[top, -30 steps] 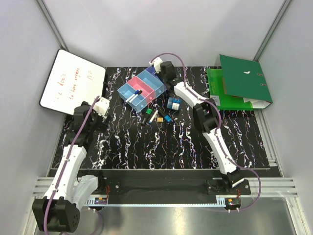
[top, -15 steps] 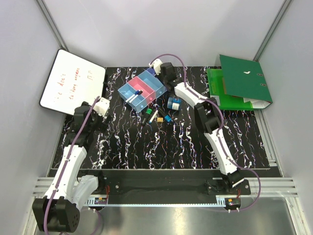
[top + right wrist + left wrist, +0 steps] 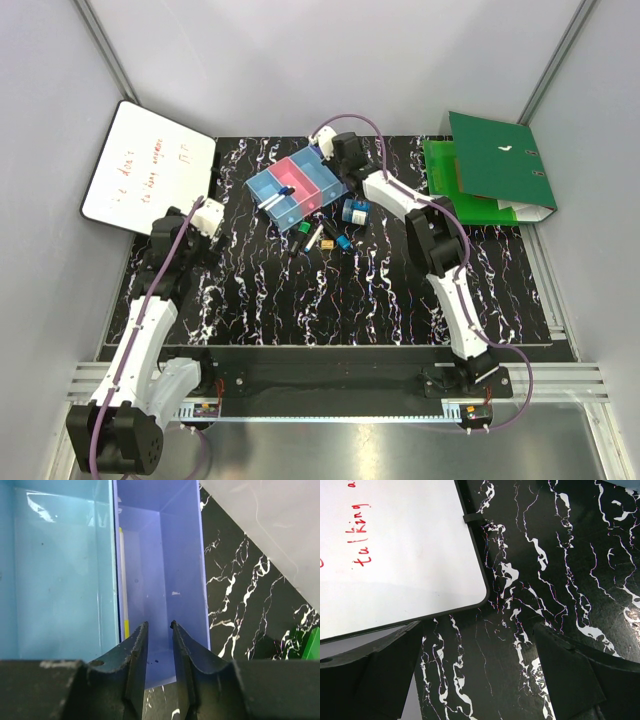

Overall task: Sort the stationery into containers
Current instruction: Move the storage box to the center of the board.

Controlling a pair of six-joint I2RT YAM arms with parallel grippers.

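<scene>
The containers (image 3: 297, 190) are a joined row of light blue, pink and purple bins at the back middle of the black marbled mat. A white marker with a blue cap (image 3: 275, 194) lies in them. In front of the bins lie a round blue roll (image 3: 354, 210), green and black markers (image 3: 308, 236) and tiny blue and yellow pieces (image 3: 340, 243). My right gripper (image 3: 337, 165) (image 3: 159, 625) hangs at the end of the purple bin (image 3: 162, 570), its jaws a narrow gap apart with nothing between them. A thin white and yellow item (image 3: 124, 595) lies along that bin's left wall. My left gripper (image 3: 190, 228) (image 3: 477, 627) is wide open over bare mat.
A whiteboard (image 3: 150, 165) (image 3: 395, 545) with red writing leans at the back left, close to my left gripper. A large green binder (image 3: 490, 175) sits at the back right. The light blue bin (image 3: 55, 570) is beside the purple one.
The right gripper's jaws have parted a little and its wrist has shifted slightly right. The row of bins has turned a little. The left arm has not moved.
</scene>
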